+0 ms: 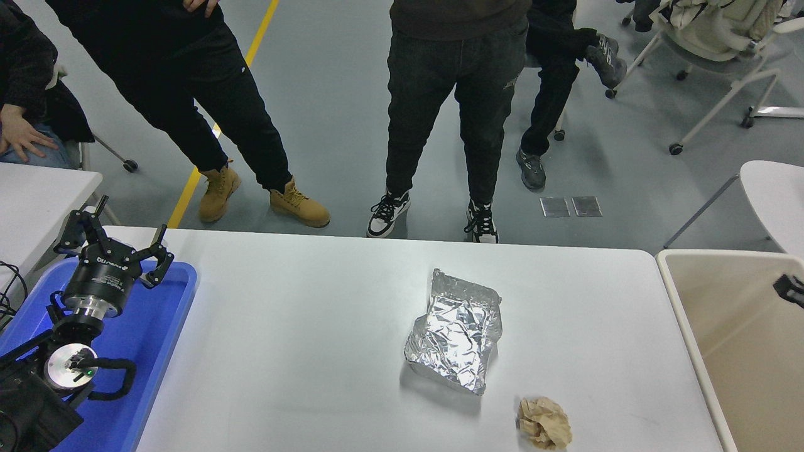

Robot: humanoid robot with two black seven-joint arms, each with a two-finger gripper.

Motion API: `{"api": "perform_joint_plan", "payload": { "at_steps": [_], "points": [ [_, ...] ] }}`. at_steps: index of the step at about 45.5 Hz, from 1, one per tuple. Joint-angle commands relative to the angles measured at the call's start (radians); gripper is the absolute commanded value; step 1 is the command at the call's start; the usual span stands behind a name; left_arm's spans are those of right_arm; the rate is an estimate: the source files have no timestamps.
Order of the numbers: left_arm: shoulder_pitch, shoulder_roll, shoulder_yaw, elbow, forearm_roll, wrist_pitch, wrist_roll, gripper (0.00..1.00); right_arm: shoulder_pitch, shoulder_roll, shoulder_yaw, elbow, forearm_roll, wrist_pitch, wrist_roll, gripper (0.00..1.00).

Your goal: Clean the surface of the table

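The left tool (114, 246) hangs over the far end of a blue tray (160, 339), its black fingers (161, 262) spread wide with nothing between them, the arm behind it parked at the near left corner. Of the right tool (790, 289) I can see only a small black tip poking in at the right edge, above a beige bin (697, 326); whether it is spread or clenched I cannot tell.

The blue tray sits at the left end of the worktop (301, 326), the wide white table surface with rounded corners that fills the lower half of the scene. The beige bin stands just beside the worktop's right end. Well to the right of the tray, a little past the middle of the worktop, lies a crumpled piece of silver foil (455, 333), folded up like an open pouch. Near it, toward the worktop's near edge and slightly to the right, sits a wad of crumpled brown paper (544, 423), apart from the foil.

Beyond the worktop's far edge two people stand on the grey floor: one in black trousers and tan boots (300, 205), farther left, and one in dark jeans and black-and-white sneakers (389, 213), about in line with the foil. Another person's hand (22, 137) rests on a knee behind a smaller white table (38, 201) left of the tray.
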Motion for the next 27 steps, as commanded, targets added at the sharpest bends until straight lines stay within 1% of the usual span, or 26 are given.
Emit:
{"api": "perform_joint_plan", "payload": {
  "at_steps": [1,9,18,27],
  "points": [
    [0.0,0.0,0.0,0.0,0.0,0.0,0.0,1.0,0.085,0.012,0.153,0.007,0.041,-0.021,0.0,0.97],
    [0.0,0.0,0.0,0.0,0.0,0.0,0.0,1.0,0.171,0.005,0.282,0.032,0.072,-0.013,-0.004,0.98],
    [0.0,0.0,0.0,0.0,0.0,0.0,0.0,1.0,0.253,-0.057,0.464,0.153,0.173,-0.015,-0.004,0.98],
    [0.0,0.0,0.0,0.0,0.0,0.0,0.0,1.0,0.286,-0.097,0.783,0.311,0.199,-0.012,-0.007,0.98]
  ]
}}
